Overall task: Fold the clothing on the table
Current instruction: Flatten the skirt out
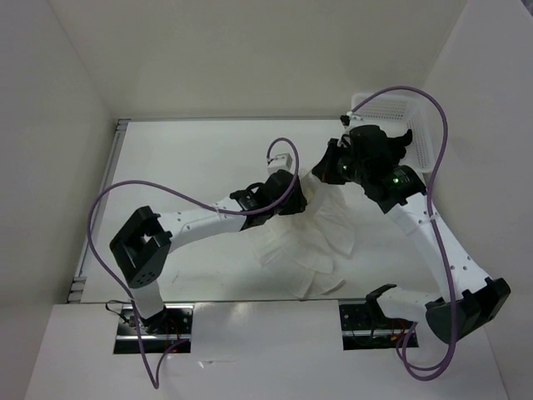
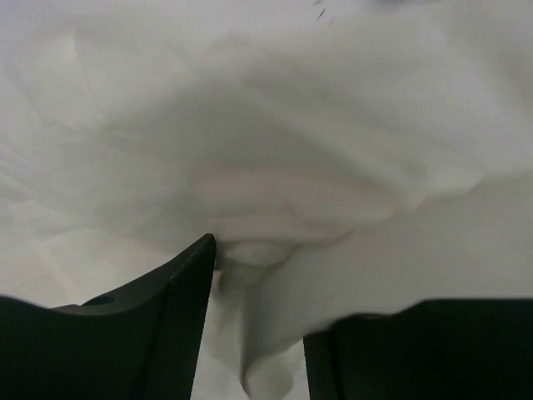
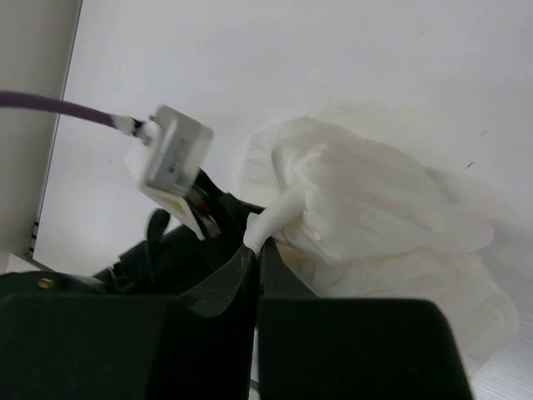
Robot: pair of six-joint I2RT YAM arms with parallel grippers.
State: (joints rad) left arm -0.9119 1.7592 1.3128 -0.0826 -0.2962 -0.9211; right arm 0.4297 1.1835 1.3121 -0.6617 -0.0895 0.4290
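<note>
The white crinkly clothing (image 1: 310, 243) lies bunched on the table (image 1: 187, 158), between the two arms. My right gripper (image 1: 323, 173) is at its far end and is shut on a twisted corner of the clothing (image 3: 375, 208), pinched at the tips of the gripper (image 3: 256, 248) and lifted. My left gripper (image 1: 291, 198) is pressed into the clothing's left side. In the left wrist view its fingers (image 2: 171, 312) stand apart, and a hanging fold of the clothing (image 2: 291, 150) sits in the gripper (image 2: 260, 287) between them, draped over the right finger.
A white mesh basket (image 1: 400, 117) stands at the table's far right corner, behind the right arm. The left arm's wrist camera and purple cable (image 3: 173, 154) sit close to the right gripper's tips. White walls enclose the table.
</note>
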